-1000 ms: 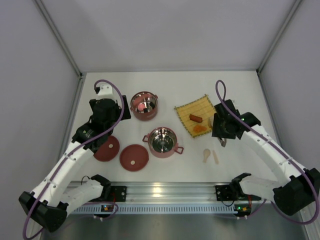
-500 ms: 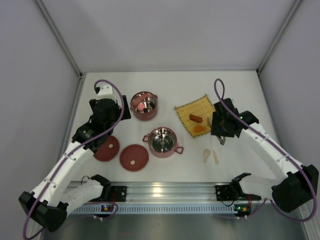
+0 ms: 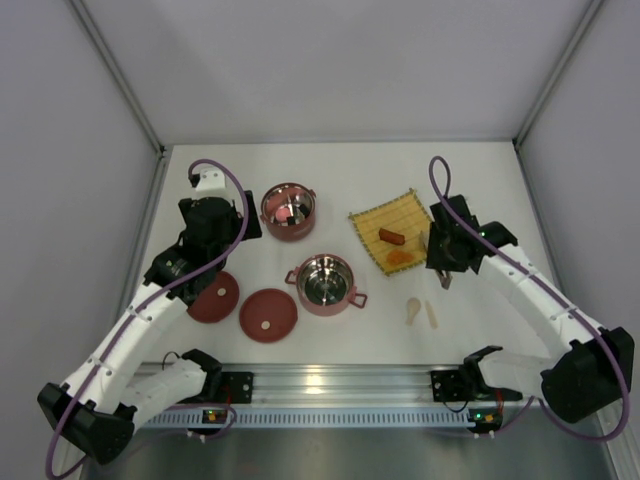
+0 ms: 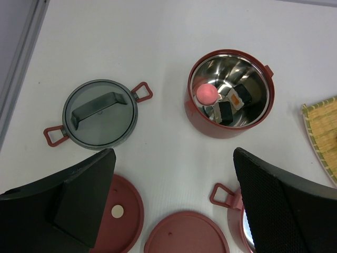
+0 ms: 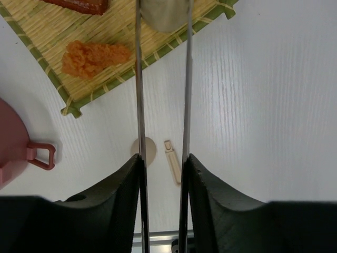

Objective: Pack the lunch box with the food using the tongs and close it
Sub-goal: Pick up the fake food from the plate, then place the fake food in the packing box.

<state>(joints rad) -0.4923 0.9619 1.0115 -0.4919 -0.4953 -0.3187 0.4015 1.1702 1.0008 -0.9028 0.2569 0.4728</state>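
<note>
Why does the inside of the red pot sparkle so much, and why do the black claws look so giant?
Left wrist view: the steel lining of the lunch box bowl mirrors the light, so bright glare patches show inside it; the left gripper sits right by the lens, so its black fingers loom large at the bottom edge. Top external view: the light is even and the shadows are faint.

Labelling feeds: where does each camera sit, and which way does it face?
Top: above and behind the arms, looking down on the table; both arms show.
Left wrist: on that arm, looking down at the far bowl; open left hand frames the bottom.
Right wrist: looking down along the tongs toward the mat; right hand clamps them.
Shared: top and right wrist both show the orange piece.
</note>
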